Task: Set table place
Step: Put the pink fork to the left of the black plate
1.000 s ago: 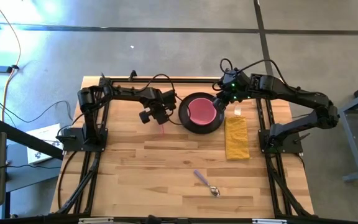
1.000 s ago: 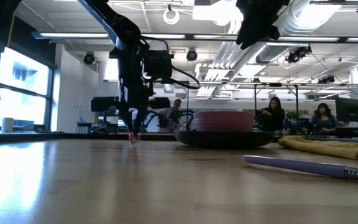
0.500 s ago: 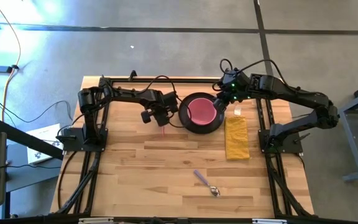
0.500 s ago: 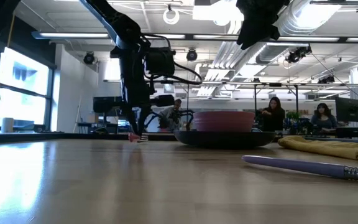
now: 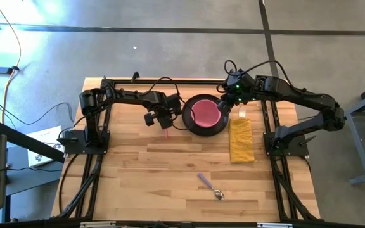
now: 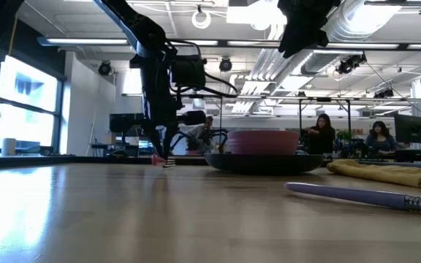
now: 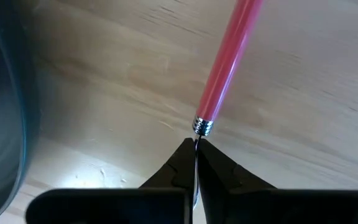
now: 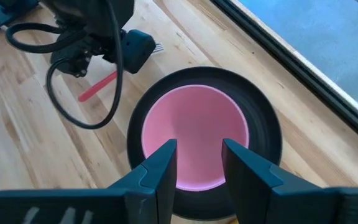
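Fork (image 7: 227,62), pink-handled, is held a little above the table (image 5: 163,177) just left of the dark plate (image 5: 189,120), its metal neck pinched in the clenched left gripper (image 7: 194,152). Right gripper (image 8: 197,158) hangs spread above the pink bowl (image 8: 194,134) sitting in that plate.

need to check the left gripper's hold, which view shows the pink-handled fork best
The left wrist view: the pink-handled metal fork fills the picture, its metal neck pinched in the shut left gripper. The right wrist view shows the handle and the tines beside the arm. The high view and low view show only a pink sliver.
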